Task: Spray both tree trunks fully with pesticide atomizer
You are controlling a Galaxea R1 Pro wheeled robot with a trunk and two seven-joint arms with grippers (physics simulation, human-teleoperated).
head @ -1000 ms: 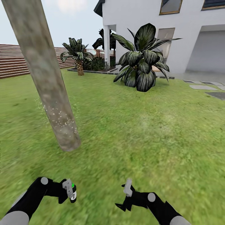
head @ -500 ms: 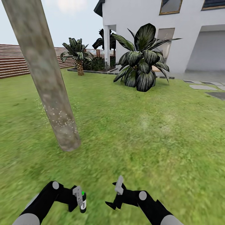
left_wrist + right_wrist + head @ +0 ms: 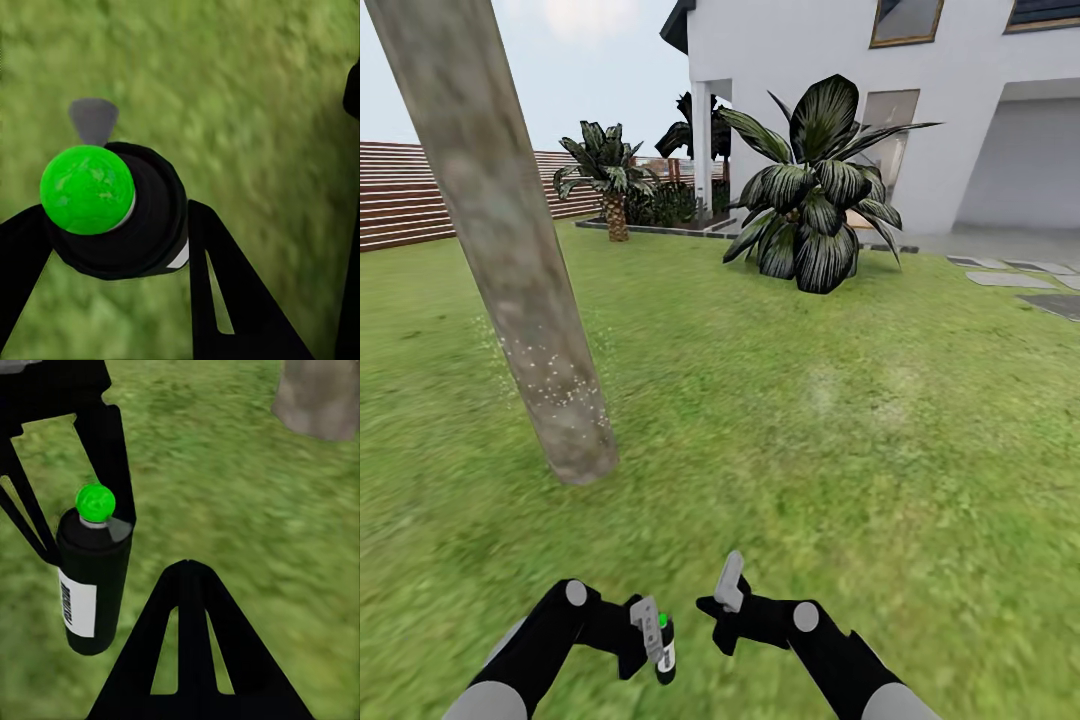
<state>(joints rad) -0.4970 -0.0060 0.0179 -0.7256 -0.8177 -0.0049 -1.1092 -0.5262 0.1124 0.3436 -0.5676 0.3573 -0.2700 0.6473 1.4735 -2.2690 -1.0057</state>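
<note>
Though dark-bodied, pesticide atomizer (image 3: 91,577) green-capped.

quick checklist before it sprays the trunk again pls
1. Pesticide atomizer held by the left gripper: ok.
2. Atomizer upright, green dot on its cap: ok.
3. Right gripper empty and beside the atomizer, apart from it: ok.
4. Tree trunk ahead to the left, across grass: ok.
5. Trunk fully covered: not ok, white specks sit low on the trunk.
6. Nozzle aimed at the trunk: cannot tell.
</note>
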